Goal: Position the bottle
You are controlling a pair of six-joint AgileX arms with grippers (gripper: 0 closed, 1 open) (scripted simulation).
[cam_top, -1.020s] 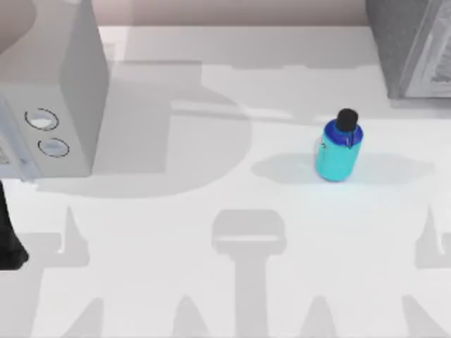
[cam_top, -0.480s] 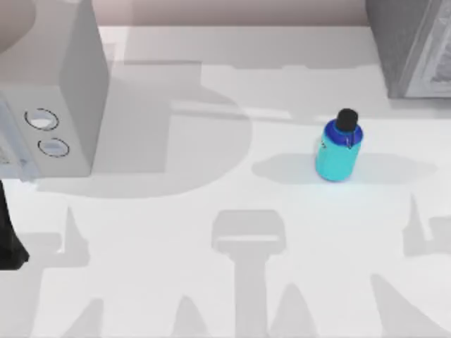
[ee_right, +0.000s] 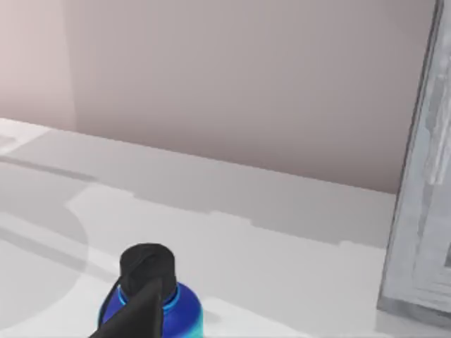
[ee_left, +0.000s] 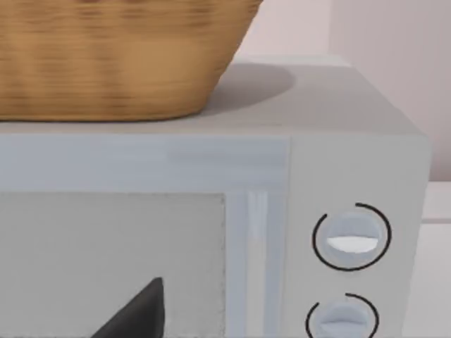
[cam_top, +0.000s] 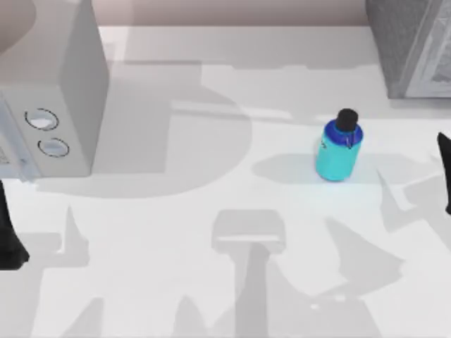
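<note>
Reaching for the bottle
Your bottle [cam_top: 339, 151] stands upright at the table's 2 o'clock; the right gripper [cam_top: 444, 172] sits at its 3 o'clock, grip state unclear. Next, close in level.

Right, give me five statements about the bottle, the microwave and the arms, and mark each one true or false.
1. The bottle stands upright on the table. True.
2. The bottle's cap is off. False: its black cap is on.
3. A wicker basket sits on top of the microwave. True.
4. The right gripper is clamped around the bottle. False: it is at the table's right edge, apart from the bottle.
5. The microwave stands at the table's right side. False: it is at the left, near the left gripper.
</note>
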